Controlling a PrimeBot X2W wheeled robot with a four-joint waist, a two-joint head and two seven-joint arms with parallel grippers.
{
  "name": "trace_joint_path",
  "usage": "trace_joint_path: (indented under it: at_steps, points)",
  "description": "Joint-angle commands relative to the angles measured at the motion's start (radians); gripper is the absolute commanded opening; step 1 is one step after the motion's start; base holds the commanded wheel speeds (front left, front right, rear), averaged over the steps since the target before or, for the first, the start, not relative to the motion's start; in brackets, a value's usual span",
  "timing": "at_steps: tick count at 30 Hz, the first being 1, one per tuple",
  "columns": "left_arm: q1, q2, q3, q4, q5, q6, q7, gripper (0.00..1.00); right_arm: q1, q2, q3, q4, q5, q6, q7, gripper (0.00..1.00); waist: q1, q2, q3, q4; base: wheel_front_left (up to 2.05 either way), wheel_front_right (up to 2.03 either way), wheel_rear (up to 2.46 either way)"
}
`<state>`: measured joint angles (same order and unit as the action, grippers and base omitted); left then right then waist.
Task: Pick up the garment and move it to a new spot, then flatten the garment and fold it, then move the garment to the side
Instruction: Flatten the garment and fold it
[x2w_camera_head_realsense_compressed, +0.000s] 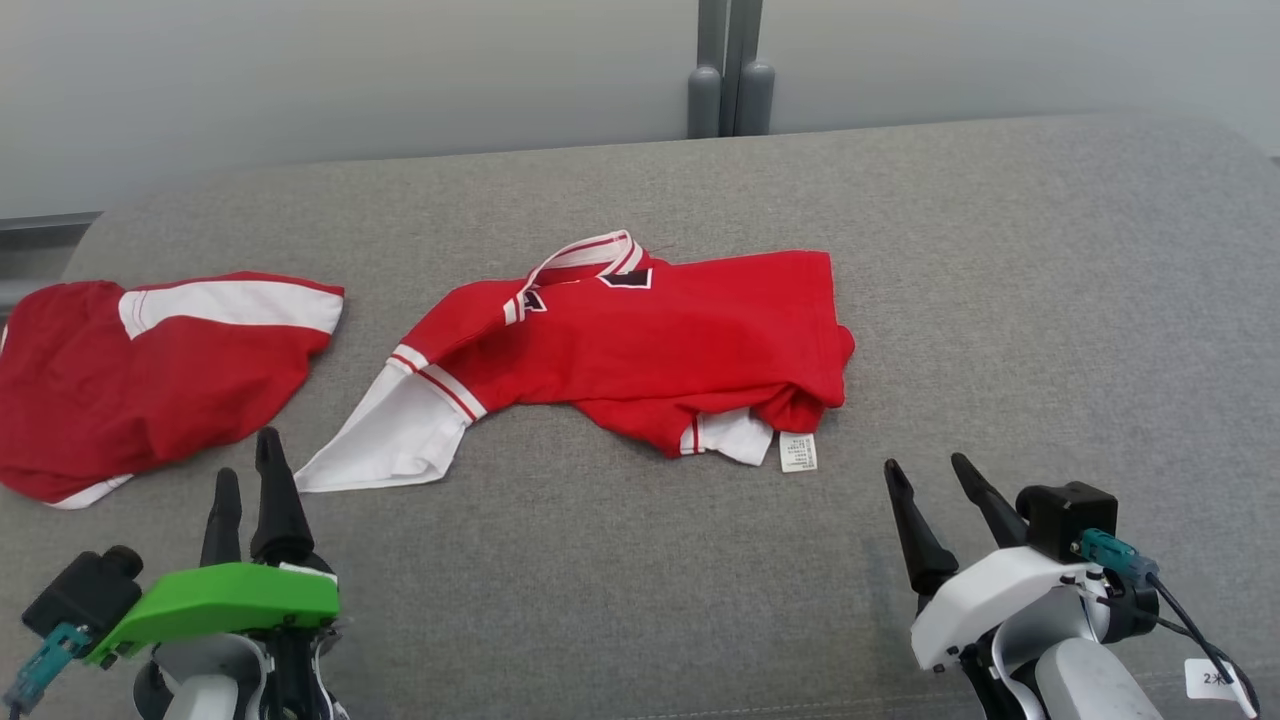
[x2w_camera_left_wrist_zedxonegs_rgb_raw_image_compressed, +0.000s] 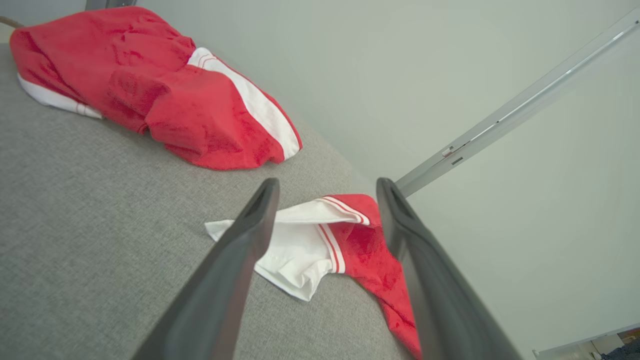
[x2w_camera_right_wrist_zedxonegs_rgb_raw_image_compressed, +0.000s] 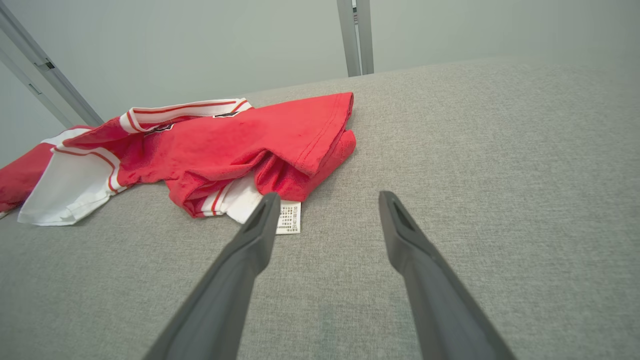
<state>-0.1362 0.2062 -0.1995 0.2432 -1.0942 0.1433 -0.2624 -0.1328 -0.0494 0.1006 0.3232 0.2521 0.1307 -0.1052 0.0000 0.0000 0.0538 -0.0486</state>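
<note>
on the table (x2w_camera_head_realsense_compressed: 600, 560), i am holding left gripper (x2w_camera_head_realsense_compressed: 248, 455) and right gripper (x2w_camera_head_realsense_compressed: 925, 462) open; grabbing just the sleeve (x2w_camera_head_realsense_compressed: 385, 435) could bunch the shirt (x2w_camera_head_realsense_compressed: 660, 340).

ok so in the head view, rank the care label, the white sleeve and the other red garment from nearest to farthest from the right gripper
1. care label, just left of the right gripper
2. white sleeve, well to the left
3. other red garment, far left edge

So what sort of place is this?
Probably a lab or test room: a grey fabric work surface, pale wall panels with a metal post, and a red polo shirt laid out.
</note>
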Motion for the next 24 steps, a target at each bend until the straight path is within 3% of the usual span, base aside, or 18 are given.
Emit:
trace_joint_path:
  at_steps: [1,5,9,18,24]
  points:
    - [0.031,-0.026,0.043,-0.032,0.049,-0.027,-0.002,1.0,0.013,-0.002,-0.006,-0.004,-0.002,0.0,0.002,1.0,0.0,0.0,-0.013,0.023,0.0,0.0,0.0]
    - [0.098,-0.109,0.186,-0.126,0.202,-0.098,-0.002,1.0,0.027,-0.002,-0.018,-0.003,0.007,0.0,0.007,1.0,0.0,0.0,-0.031,0.048,0.0,0.0,0.0]
    - [0.159,-0.146,0.228,-0.176,0.377,-0.145,-0.002,1.0,0.03,-0.002,-0.039,-0.001,0.003,0.0,-0.007,1.0,0.0,0.0,-0.051,0.071,0.0,0.0,0.0]
    - [0.243,-0.154,0.193,-0.201,0.745,-0.148,-0.002,1.0,0.049,-0.002,-0.063,0.009,-0.008,0.0,-0.039,1.0,0.0,0.0,-0.077,0.099,0.0,0.0,0.0]
    - [0.287,-0.148,0.153,-0.17,0.864,-0.163,-0.002,1.0,0.065,-0.002,-0.075,0.023,-0.022,0.0,-0.045,1.0,0.0,0.0,-0.083,0.1,0.0,0.0,0.0]
